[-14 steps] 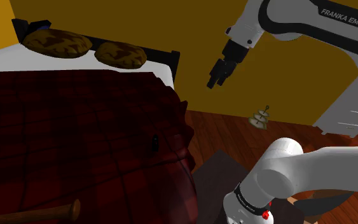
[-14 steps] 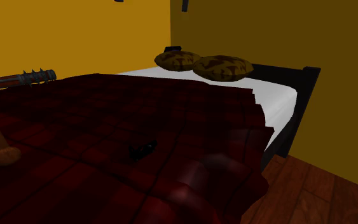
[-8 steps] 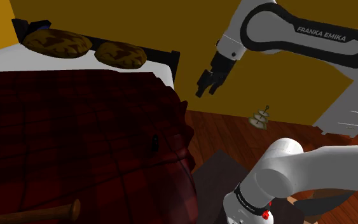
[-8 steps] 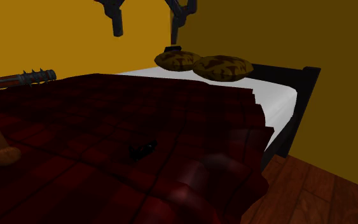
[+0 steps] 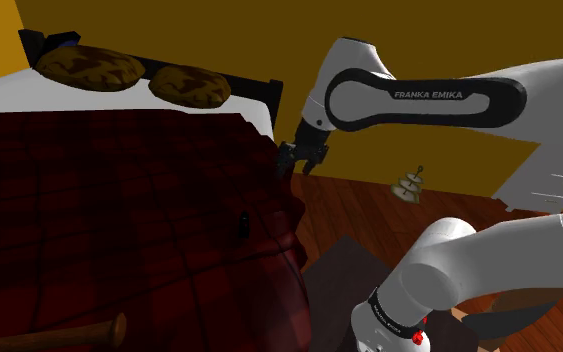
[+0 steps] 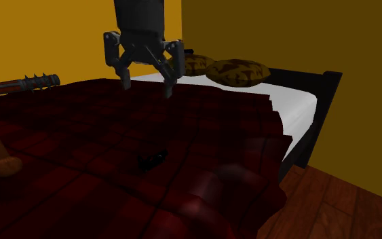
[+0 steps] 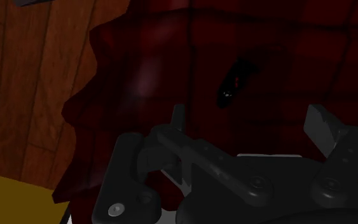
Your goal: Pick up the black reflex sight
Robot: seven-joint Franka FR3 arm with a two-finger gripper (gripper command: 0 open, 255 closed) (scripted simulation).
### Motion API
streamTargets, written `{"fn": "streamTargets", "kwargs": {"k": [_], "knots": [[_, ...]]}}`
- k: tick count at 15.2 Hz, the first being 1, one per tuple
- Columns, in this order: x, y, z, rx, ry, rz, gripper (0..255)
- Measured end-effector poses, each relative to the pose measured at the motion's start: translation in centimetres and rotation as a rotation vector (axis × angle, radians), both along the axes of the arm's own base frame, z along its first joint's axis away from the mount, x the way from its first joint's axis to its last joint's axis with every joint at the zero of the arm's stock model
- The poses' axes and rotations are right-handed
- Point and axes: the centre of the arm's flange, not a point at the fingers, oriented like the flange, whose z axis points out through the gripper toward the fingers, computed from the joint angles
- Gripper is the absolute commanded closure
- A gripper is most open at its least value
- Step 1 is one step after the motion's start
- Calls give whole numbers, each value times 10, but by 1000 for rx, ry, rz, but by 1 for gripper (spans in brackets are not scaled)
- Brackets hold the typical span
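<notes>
Since the black reflex sight (image 6: 152,160) lies small on the dark red plaid blanket (image 6: 81,136) of the bed (image 6: 296,102), near that bed's draped side edge, I'd lower straight over it and square the fingers across its narrow body. My tool (image 6: 146,87) hangs above the bed, fingers spread wide, gripping and touching nothing.

Printed in white capitals, "FRANKA EMIKA", on the dark band (image 5: 439,97) running along the upper link of the white arm (image 5: 547,84), seen in the shoulder view. Set in one line, following the length of the link and slanting slightly with it. Lower down, on the black ring (image 5: 388,317) around the arm's near joint, faint pale marks, too small to read.
</notes>
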Motion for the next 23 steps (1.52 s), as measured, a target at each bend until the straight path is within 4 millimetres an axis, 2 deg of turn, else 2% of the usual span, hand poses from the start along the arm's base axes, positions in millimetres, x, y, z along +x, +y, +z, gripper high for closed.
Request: {"fn": "streamTargets", "kwargs": {"k": [2,7,17,23], "knots": [[12,9,-19,-4,7,-53,0],[39,29,-81,-16,27,-185,0],[101,51,-199,-35,67,-450,0],[108,53,-238,-38,73,-493,0]]}}
